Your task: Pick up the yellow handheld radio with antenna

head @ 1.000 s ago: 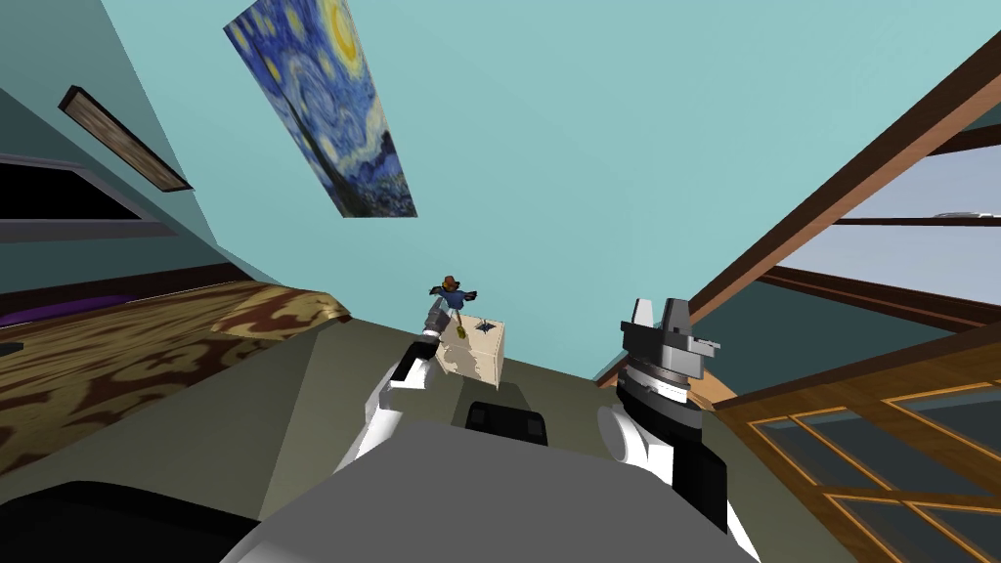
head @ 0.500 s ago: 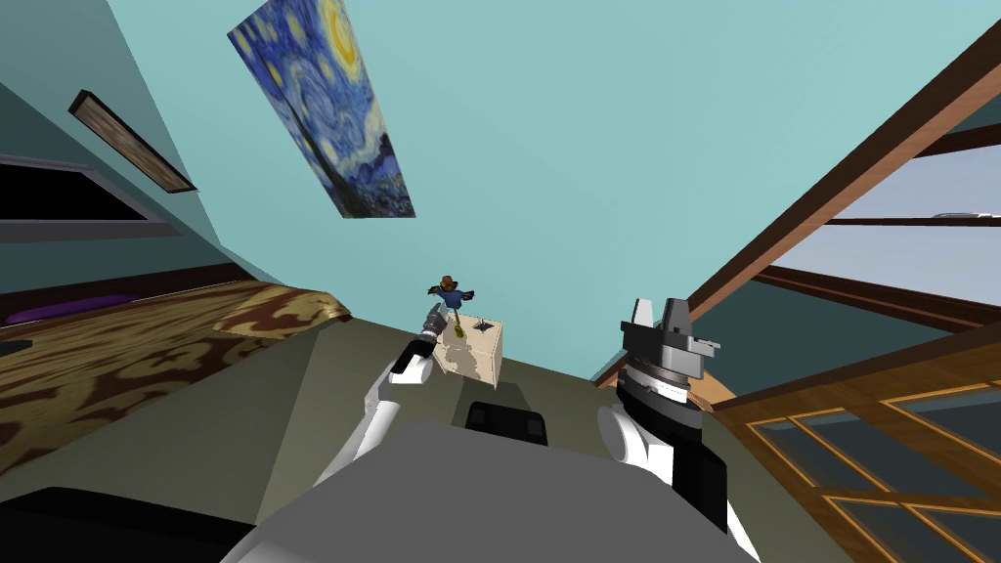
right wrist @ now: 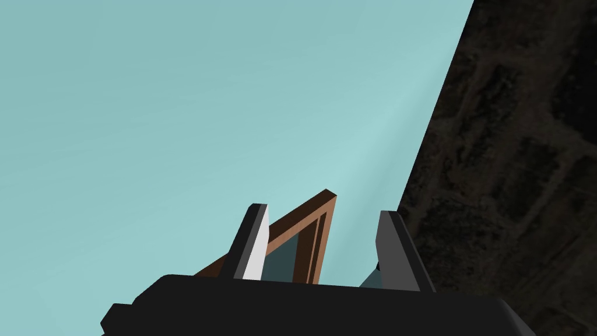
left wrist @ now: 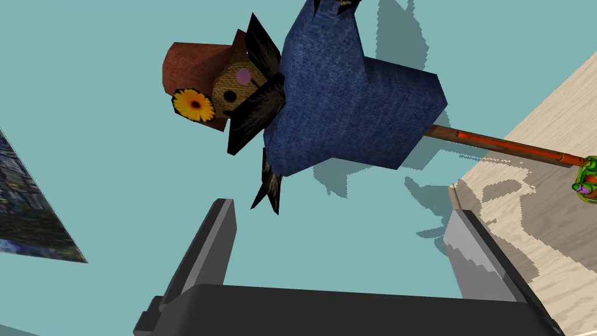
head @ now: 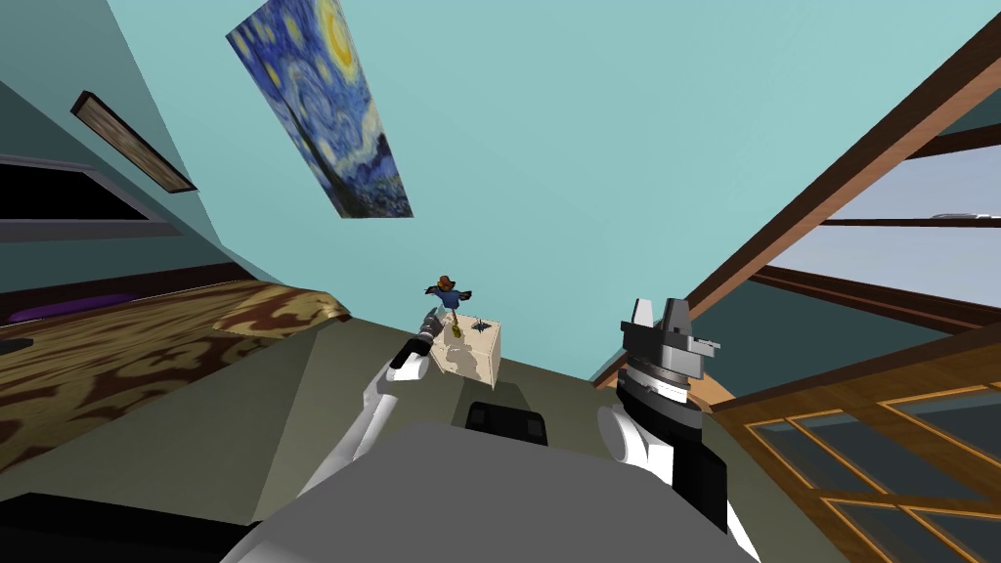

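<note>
I am in the reaching step, with nothing grasped yet. My left gripper [head: 431,316] hangs at the near left corner of a small pale wooden desk [head: 484,364], fingers spread wide and empty. The left wrist view shows it aimed at a scarecrow [left wrist: 350,105] in a blue coat and brown hat with a sunflower. The scarecrow stands on the desk on a thin orange pole [left wrist: 501,144].

On the desk top, at the foot of that pole, lies a small yellow shape [head: 456,331]. I take it for the radio, though it is too small to be sure. A small dark object [head: 479,328] sits just beside it, toward the middle of the desk. The left wrist view shows a green and yellow lump [left wrist: 586,182] at the pole's end, and I cannot tell whether it is the same thing.

I judge that the next move calls for tipping the gripper down toward the desk top. It must then close on the yellow shape without knocking the scarecrow or its pole.

My right gripper [head: 657,311] is raised well to the right of the desk, fingers parted and empty.

The desk stands against a teal wall [head: 587,147]. A swirling blue and yellow painting [head: 323,108] hangs above and to the left of it. A bed [head: 147,342] with a brown patterned cover lies to the desk's left, across an olive floor [head: 293,411]. A brown-framed window [head: 909,264] is to its right.
</note>
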